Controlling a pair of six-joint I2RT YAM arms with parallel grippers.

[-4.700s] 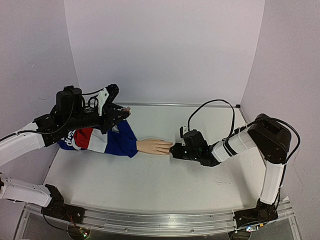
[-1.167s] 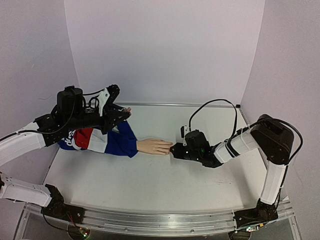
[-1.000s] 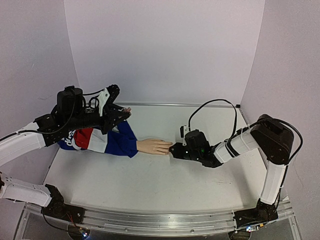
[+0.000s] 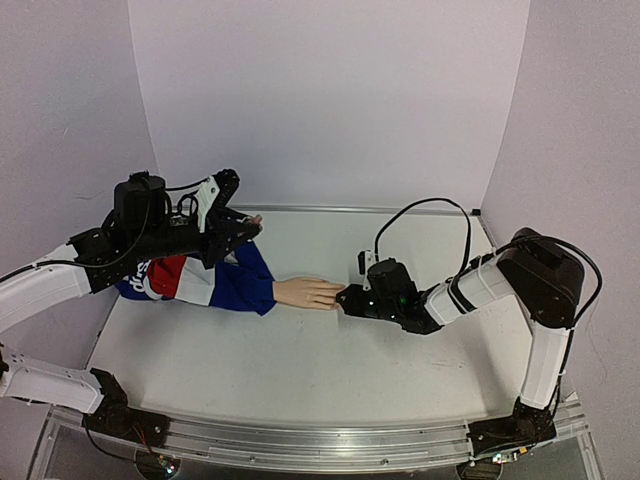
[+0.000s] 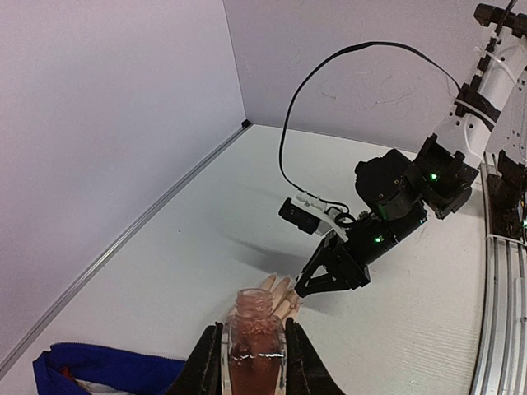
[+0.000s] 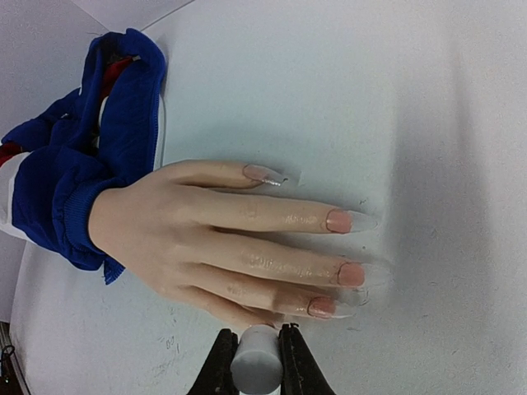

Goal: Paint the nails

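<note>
Right wrist view settles the geometry. My right claw (image 6: 254,362) is clamped on a small white round cap (image 6: 255,372), and the pale peach mannequin hand (image 6: 198,239) lies just beyond it, back upward on the white table (image 6: 370,82). The hand's long axis runs across that picture, with the cuff at the left and the fingertips at the right. The nearest finger lies just beside the cap. The nails (image 6: 339,220) therefore sit ahead of the cap and off to its right, one finger behind another, going away from me. If a brush hangs under the cap, it is hidden from me.

From the top camera, the fingers point out of the blue, red and white sleeve (image 4: 215,280) straight at my right claw (image 4: 345,298), and the fingertips nearly meet it. My left claw (image 5: 252,341) is raised over the sleeve, well apart from the fingertips. It is closed around a small glass bottle (image 5: 254,317) of pink polish whose neck is open. The right arm is plainly the nearer, so I judge the strokes fall to it.

Three nails show a salmon-pink coat, with long clear tips reaching past it. The nail on the farthest finger is paler, with a glossy streak. I take it to be thinly covered or bare. I cannot see the nail on the nearest finger.
</note>
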